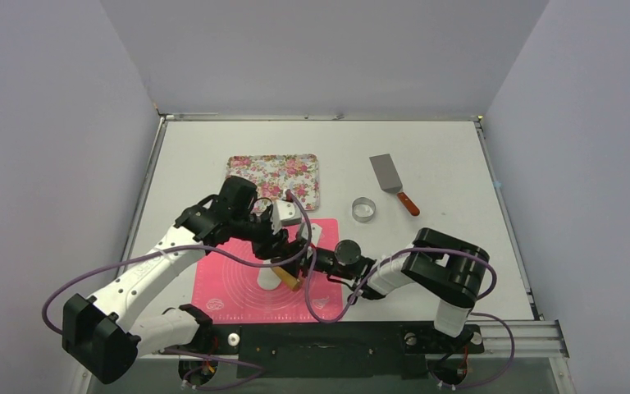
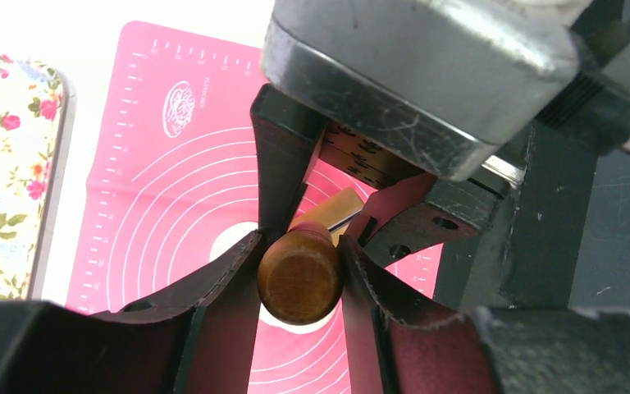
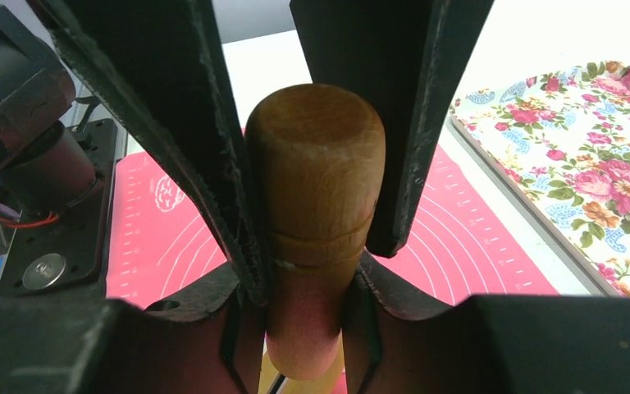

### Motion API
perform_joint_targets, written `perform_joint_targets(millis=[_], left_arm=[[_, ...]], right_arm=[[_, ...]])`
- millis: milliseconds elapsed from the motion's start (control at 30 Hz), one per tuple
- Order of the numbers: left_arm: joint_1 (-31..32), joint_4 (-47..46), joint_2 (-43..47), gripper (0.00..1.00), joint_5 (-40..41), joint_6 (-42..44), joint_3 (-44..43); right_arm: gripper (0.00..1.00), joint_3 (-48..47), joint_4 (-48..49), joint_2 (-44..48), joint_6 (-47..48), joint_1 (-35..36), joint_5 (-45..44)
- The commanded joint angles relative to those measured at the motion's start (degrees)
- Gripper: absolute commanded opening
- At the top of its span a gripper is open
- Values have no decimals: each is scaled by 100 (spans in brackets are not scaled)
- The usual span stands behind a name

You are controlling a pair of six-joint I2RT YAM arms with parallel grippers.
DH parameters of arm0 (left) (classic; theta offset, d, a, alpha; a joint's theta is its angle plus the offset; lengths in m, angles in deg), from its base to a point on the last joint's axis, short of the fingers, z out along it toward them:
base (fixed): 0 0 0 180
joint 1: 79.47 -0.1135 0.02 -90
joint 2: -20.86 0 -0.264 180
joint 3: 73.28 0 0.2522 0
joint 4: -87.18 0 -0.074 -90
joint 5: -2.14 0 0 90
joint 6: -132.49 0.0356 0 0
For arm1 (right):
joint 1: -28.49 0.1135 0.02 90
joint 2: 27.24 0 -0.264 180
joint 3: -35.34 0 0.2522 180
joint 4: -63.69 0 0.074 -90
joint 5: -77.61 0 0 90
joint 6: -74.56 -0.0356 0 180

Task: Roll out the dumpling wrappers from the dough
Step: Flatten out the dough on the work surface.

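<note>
A wooden rolling pin (image 1: pixel 288 277) lies low over the pink mat (image 1: pixel 230 287). My left gripper (image 1: pixel 281 259) is shut on its brown handle (image 2: pixel 299 279). My right gripper (image 1: pixel 308 268) is shut on the same handle (image 3: pixel 316 189), lower on its neck, and its fingers (image 2: pixel 283 164) show just beyond mine in the left wrist view. A flat white dough piece (image 1: pixel 267 277) lies on the mat under the pin. It also shows in the left wrist view (image 2: pixel 231 238), mostly hidden, so I cannot tell its outline.
A floral tray (image 1: pixel 295 168) stands behind the mat and also shows in the right wrist view (image 3: pixel 591 164). A metal ring cutter (image 1: pixel 364 209) and a spatula (image 1: pixel 387 174) lie to the right. A white part of my right gripper's wrist shows over the mat's far right corner.
</note>
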Motion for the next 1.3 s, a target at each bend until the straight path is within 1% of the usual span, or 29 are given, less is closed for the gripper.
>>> perform_joint_targets(millis=[0, 133, 267, 500, 567, 600, 633, 700, 733, 800, 933, 1067, 1133, 1267], left_arm=[[-53, 118, 208, 37, 339, -478, -598], [-106, 419, 272, 40, 579, -518, -1111], [-185, 470, 371, 42, 953, -701, -1430], [-397, 582, 547, 45, 1476, -826, -1654], [-510, 557, 610, 46, 1812, -919, -1665], [-566, 532, 633, 47, 2116, -956, -1643], [-707, 455, 684, 48, 2284, -1034, -1595], [-966, 358, 746, 48, 2881, -1146, -1537], [-1076, 348, 758, 49, 2943, -1175, -1517], [-1571, 345, 784, 49, 2960, -1262, -1447], [-2084, 298, 811, 50, 2901, -1368, -1256], [-2367, 175, 832, 50, 2895, -1379, -1053], [-2443, 154, 826, 50, 2838, -1373, -977], [-2528, 120, 807, 50, 2737, -1325, -813]], right_arm=[[0, -219, 141, 27, -50, -75, -262], [0, -333, -103, 2, 85, -77, -286], [0, -429, -68, -111, 125, -84, -215], [0, -926, -177, -249, 26, -49, 110], [0, -1141, -323, -222, 45, 9, 215], [0, -1252, -361, -215, 50, 53, 261], [0, -1298, -406, -204, 43, 80, 355], [0, -1394, -422, -219, 8, 153, 487], [0, -1431, -423, -251, -8, 192, 548], [0, -1451, -434, -362, -85, 233, 608], [0, -1433, -473, -700, -152, 196, 690], [0, -1167, -571, -829, -32, 103, 642], [0, -966, -622, -758, 130, 78, 541], [0, -645, -1040, -552, 558, 18, 271]])
